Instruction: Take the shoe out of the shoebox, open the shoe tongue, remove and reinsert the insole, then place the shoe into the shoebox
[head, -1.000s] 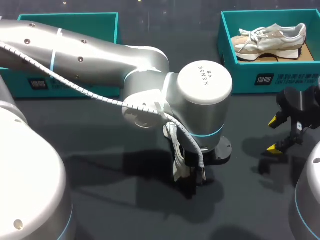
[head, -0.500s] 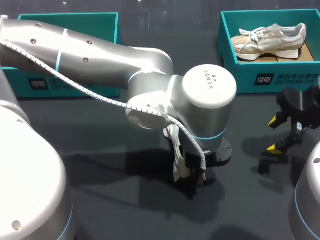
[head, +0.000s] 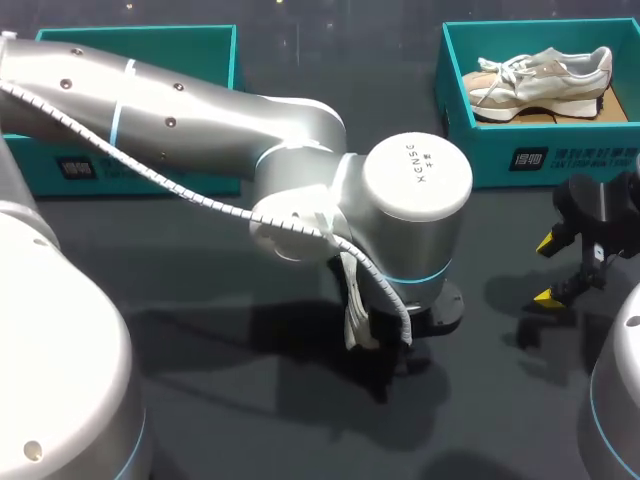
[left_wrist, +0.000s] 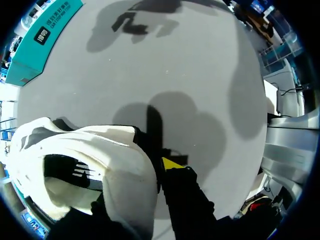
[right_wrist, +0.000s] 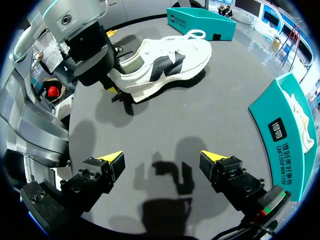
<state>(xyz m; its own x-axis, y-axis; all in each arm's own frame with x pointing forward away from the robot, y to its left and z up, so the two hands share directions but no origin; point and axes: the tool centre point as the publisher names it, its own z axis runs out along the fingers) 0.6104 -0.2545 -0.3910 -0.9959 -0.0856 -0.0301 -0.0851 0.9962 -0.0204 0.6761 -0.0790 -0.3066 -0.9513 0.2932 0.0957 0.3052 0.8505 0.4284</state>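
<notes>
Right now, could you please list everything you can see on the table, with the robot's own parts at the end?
table: one, dark grey, under everything.
left shoebox: one, teal, far left of the table, partly behind the left arm.
right shoebox: one, teal, far right of the table.
beige shoe: one, beige and white, lying in the right shoebox.
white shoe: one, white with black marks, at the table's middle, outside both boxes.
left gripper: one, black with yellow tips, shut on the white shoe's heel.
right gripper: one, black with yellow tips, open and holding nothing, over the table's right side.
</notes>
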